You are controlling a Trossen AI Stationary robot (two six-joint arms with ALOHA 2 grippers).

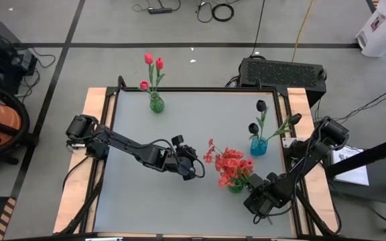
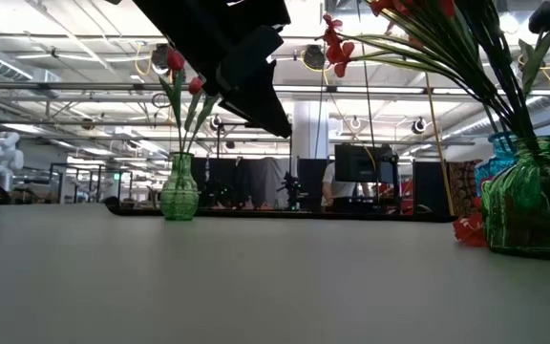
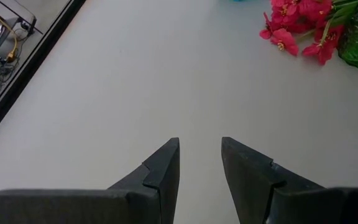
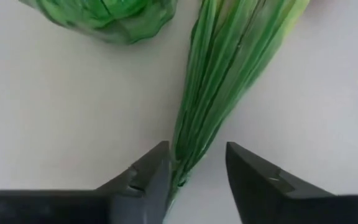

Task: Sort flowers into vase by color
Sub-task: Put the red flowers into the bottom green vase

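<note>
A clear green vase [image 1: 156,104] at the far left holds red-pink tulips [image 1: 153,62]. A blue vase [image 1: 258,145] at the right holds black tulips [image 1: 261,106]. A bushy bunch of red blossoms [image 1: 230,165] spreads beside a second green vase [image 1: 236,187] near the right front. My right gripper [image 4: 197,149] points down, open, its fingers on either side of the bunch's green stem bundle [image 4: 229,68], right next to that vase [image 4: 107,18]. My left gripper [image 3: 201,146] hovers open over bare table, left of the blossoms [image 3: 294,25]. My right gripper comes from above, pointing down, with the cut end of the stem bundle [image 4: 178,163] close against one finger and a gap to the other. Whether that finger touches the stems I cannot tell.
Black rails and wooden strips frame the grey table [image 1: 179,127]. A black box [image 1: 281,71] sits beyond the far right corner. One red blossom [image 2: 466,229] lies on the table at the foot of the near green vase [image 2: 533,201].
</note>
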